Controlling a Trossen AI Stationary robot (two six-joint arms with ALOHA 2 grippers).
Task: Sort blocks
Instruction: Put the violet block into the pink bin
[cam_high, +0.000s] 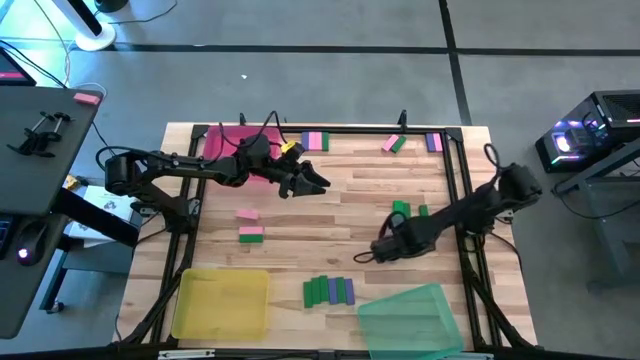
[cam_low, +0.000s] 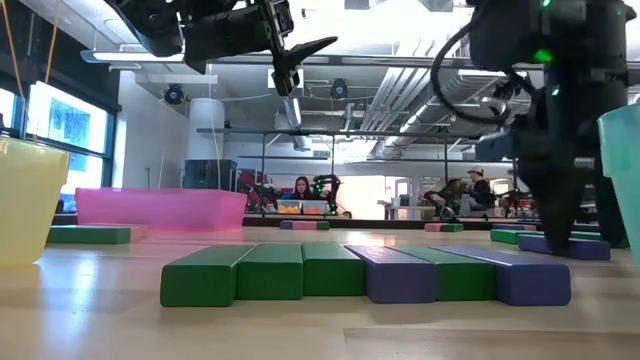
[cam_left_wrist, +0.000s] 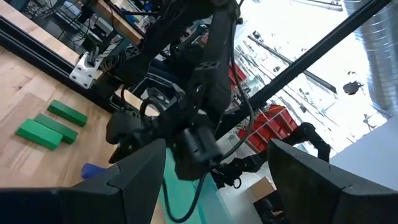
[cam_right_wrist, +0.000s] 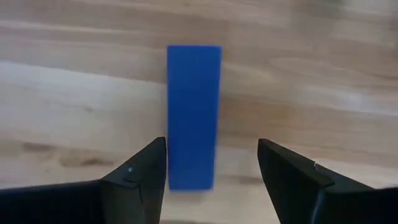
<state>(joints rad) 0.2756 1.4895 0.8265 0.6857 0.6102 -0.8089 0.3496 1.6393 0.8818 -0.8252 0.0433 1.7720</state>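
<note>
Row of four green, two purple-blue blocks (cam_high: 329, 291), three trays (cam_high: 222, 302), both arms' jaws open, empty.

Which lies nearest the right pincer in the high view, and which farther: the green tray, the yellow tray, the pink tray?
Measured from the right pincer, low over the table right of centre:
1. Green tray, near edge, just below the pincer in the picture.
2. Yellow tray, near edge on the left side.
3. Pink tray, far left corner, partly under the left arm.
</note>
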